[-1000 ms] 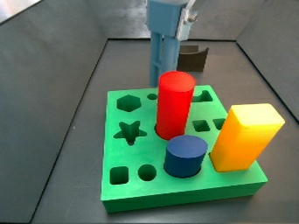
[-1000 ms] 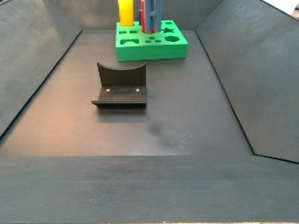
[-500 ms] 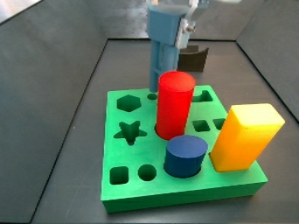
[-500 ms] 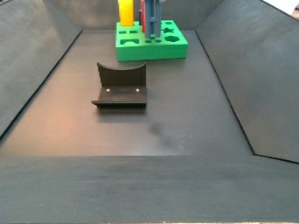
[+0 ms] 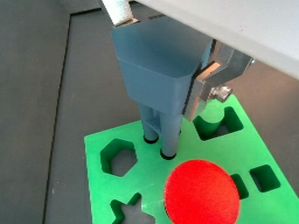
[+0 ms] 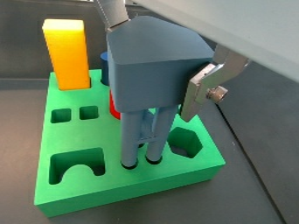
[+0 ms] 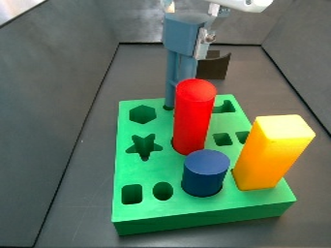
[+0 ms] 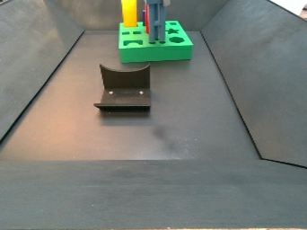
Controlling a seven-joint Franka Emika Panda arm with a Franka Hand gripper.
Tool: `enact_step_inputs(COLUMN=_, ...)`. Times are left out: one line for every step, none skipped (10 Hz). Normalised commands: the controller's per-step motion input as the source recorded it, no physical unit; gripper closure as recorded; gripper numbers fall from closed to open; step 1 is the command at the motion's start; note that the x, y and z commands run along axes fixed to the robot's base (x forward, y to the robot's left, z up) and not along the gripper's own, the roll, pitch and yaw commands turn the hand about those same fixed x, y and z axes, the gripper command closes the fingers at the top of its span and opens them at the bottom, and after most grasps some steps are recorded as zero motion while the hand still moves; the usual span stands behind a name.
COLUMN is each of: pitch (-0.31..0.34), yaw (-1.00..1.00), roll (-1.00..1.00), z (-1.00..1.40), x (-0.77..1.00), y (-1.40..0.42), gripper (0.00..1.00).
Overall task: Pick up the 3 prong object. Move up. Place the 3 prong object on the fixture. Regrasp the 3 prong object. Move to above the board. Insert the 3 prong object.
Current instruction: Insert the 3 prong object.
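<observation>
The 3 prong object [image 5: 158, 66] is a grey-blue piece that stands upright between my gripper's [image 5: 163, 80] fingers [image 5: 211, 83]. The gripper is shut on it above the back part of the green board [image 5: 243, 133]. In both wrist views its prongs point down and their tips meet the board's top at small round holes, just behind the red cylinder [image 5: 201, 188]. It also shows in the wrist view [image 6: 152, 66] beside one silver finger [image 6: 205, 87]. In a side view the gripper [image 7: 192, 29] holds the object [image 7: 181, 53] over the board [image 7: 195, 218]. The far finger is hidden.
A yellow block [image 7: 272, 150], the red cylinder [image 7: 195, 111] and a dark-blue short cylinder [image 7: 204, 172] stand on the board. The fixture [image 8: 124, 87] sits on the dark floor behind the board [image 8: 156, 49]. Sloped bin walls rise on both sides.
The gripper and the 3 prong object have moved down a little towards the board. Nothing else has moved.
</observation>
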Motion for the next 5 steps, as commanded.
enact_step_inputs(pitch=0.0, yaw=0.11, roll=-0.01, z=-0.16, x=0.04, y=0.0, gripper=1.0)
enact_step_inputs(pitch=0.0, yaw=0.11, roll=-0.01, z=-0.18, x=0.08, y=0.0, gripper=1.0)
enact_step_inputs(pitch=0.0, yaw=0.11, roll=0.0, z=-0.2, x=0.07, y=0.0, gripper=1.0)
enact_step_inputs(pitch=0.0, yaw=0.11, roll=0.0, z=-0.22, x=0.08, y=0.0, gripper=1.0)
enact_step_inputs(pitch=0.0, yaw=0.1, roll=0.0, z=-0.21, x=0.02, y=0.0, gripper=1.0)
